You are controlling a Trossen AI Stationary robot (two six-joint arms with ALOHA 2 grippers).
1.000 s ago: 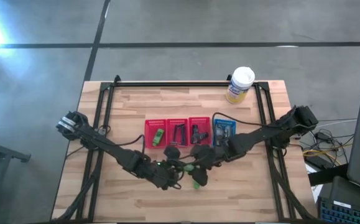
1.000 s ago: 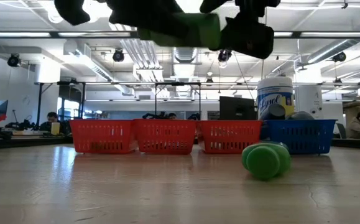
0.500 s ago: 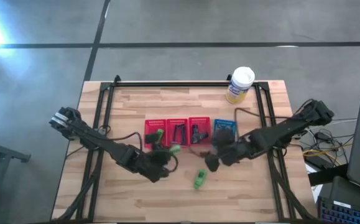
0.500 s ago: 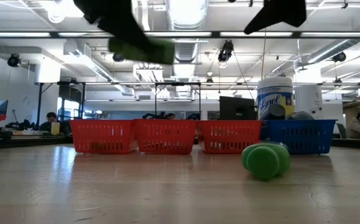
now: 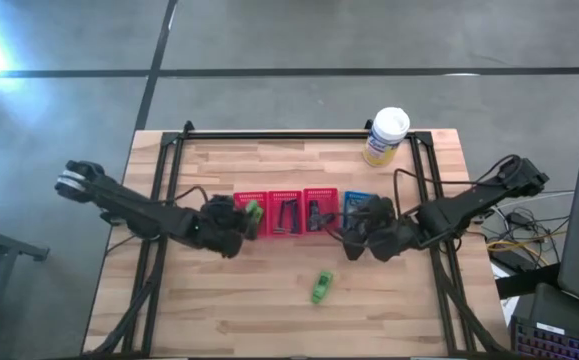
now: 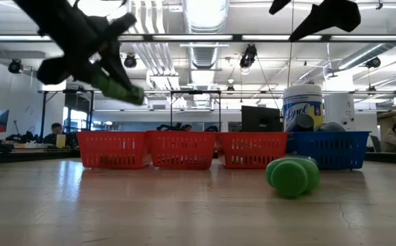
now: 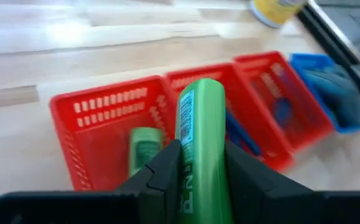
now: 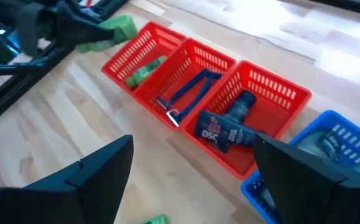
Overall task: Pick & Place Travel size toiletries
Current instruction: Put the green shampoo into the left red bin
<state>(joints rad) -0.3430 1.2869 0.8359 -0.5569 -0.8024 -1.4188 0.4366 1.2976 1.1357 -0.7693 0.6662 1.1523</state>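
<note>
My left gripper (image 5: 237, 218) is shut on a bright green mini tube (image 7: 198, 134) and hovers at the near side of the leftmost red basket (image 5: 250, 213). Another green tube (image 7: 143, 148) lies inside that basket. A third green tube (image 5: 320, 287) lies on its side on the bare table, nearer the front. The middle red basket holds a blue razor (image 8: 189, 93) and the right red basket a black tube (image 8: 226, 127). My right gripper (image 5: 354, 238) hangs open and empty in front of the blue basket (image 5: 361, 210). My left gripper pinches the green tube's two sides (image 7: 195, 168) between its two fingers (image 7: 167, 165). The tube runs along the fingers and sticks out past their tips. It is lifted clear, slanting down toward the red baskets (image 6: 119, 85).
A big white-and-yellow canister (image 5: 386, 135) stands at the table's far right. The four baskets sit in a row across the middle. Bare wood lies in front of them around the loose tube. Black frame rails (image 5: 159, 230) run along both table sides.
My left gripper has carried the green tube from the table's middle toward the left and far side, up to the leftmost red basket, rolling its wrist on the way. My right gripper has come away from that tube, risen and drawn back toward the right.
</note>
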